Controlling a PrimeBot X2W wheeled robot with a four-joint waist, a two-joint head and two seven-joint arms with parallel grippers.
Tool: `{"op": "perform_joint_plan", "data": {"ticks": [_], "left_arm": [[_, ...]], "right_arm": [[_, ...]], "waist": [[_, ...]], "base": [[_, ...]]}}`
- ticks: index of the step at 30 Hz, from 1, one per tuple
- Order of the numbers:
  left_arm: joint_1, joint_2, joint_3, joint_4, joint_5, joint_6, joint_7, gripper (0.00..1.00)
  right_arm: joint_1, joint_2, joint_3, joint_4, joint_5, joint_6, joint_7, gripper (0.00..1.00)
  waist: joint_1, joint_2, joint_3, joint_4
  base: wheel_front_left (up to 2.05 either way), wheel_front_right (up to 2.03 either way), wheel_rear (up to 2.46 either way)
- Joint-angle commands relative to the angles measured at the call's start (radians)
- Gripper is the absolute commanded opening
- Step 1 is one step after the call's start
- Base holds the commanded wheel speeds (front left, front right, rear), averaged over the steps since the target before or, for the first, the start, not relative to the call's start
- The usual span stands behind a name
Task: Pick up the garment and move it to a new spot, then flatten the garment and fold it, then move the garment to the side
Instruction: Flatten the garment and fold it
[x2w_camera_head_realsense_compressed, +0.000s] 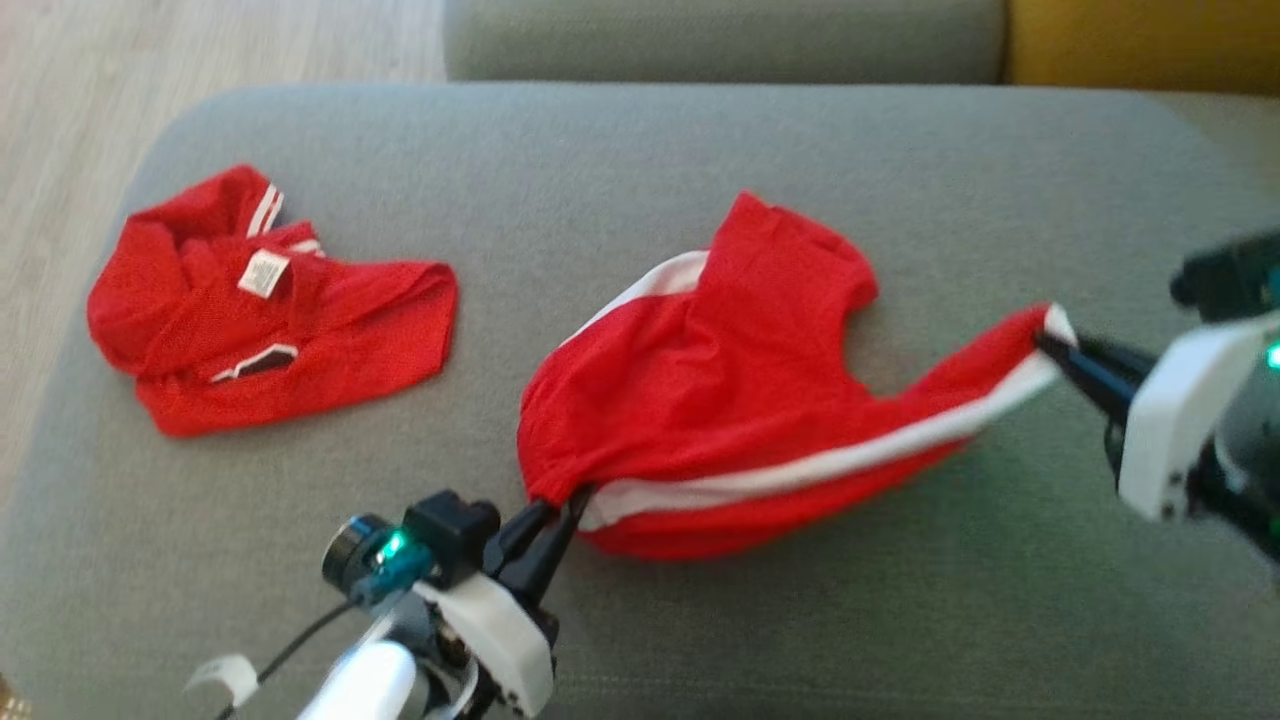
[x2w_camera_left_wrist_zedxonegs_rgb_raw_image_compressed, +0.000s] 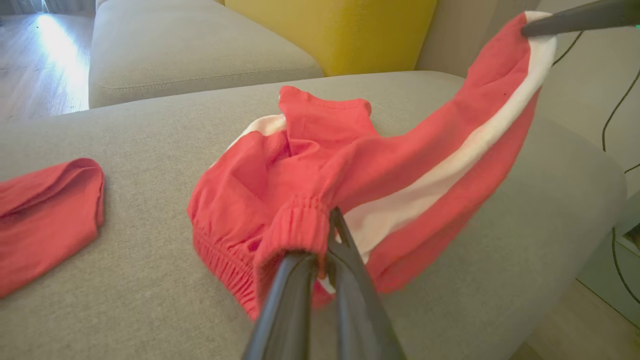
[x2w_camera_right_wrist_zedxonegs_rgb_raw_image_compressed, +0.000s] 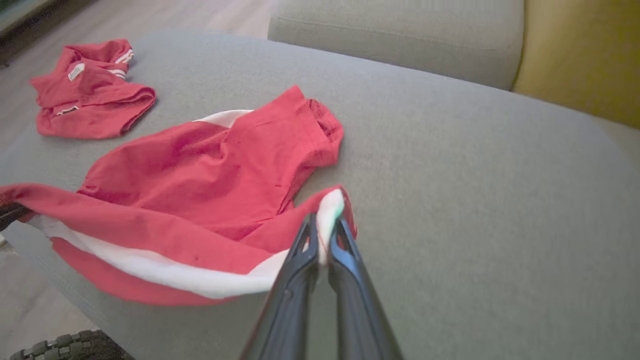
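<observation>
Garment held stretched between both grippers over the front half of the grey seat.

The left gripper had its jaws pinched tight on the elastic waistband. The right gripper had its jaws pinched on the white-striped leg hem, out by the seat's right side. The striped edge ran taut from one to the other, raised off the seat, with its long axis lying across the seat from left to right. Behind that line the rest of the red cloth sagged and lay rumpled on the middle of the seat, the other leg turned toward the seat's back. To me, flattening looked to hinge on lowering that taut edge evenly. A second red garment lay bunched at the seat's left end, well apart. A yellow cushion stood beyond the seat's back right corner. Neither seemed in the way.
</observation>
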Motion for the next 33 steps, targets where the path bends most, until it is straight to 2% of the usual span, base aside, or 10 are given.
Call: {"op": "perform_joint_plan", "data": {"ticks": [1, 12, 22, 33], "left_arm": [[-0.066, -0.002, 0.029, -0.015, -0.01, -0.004, -0.01, 0.0], [-0.209, -0.071, -0.031, 0.107, -0.018, -0.005, -0.062, 0.0], [-0.283, -0.113, -0.043, 0.188, -0.037, -0.003, -0.126, 0.0], [-0.324, -0.139, -0.041, 0.241, -0.044, 0.007, -0.163, 0.0]], "right_arm": [[-0.093, -0.05, 0.033, -0.006, 0.01, -0.001, 0.012, 0.0], [-0.472, -0.06, 0.22, 0.246, 0.041, -0.001, -0.002, 0.0], [-0.657, -0.066, 0.341, 0.461, 0.046, -0.001, -0.086, 0.0], [-0.75, -0.069, 0.468, 0.618, 0.082, -0.001, -0.204, 0.0]], "waist": [[0.0, 0.0, 0.055, 0.042], [0.0, 0.0, 0.181, 0.158], [0.0, 0.0, 0.237, 0.225], [0.0, 0.0, 0.275, 0.261]], "base": [[0.0, 0.0, 0.0], [0.0, 0.0, 0.0], [0.0, 0.0, 0.0], [0.0, 0.0, 0.0]]}}
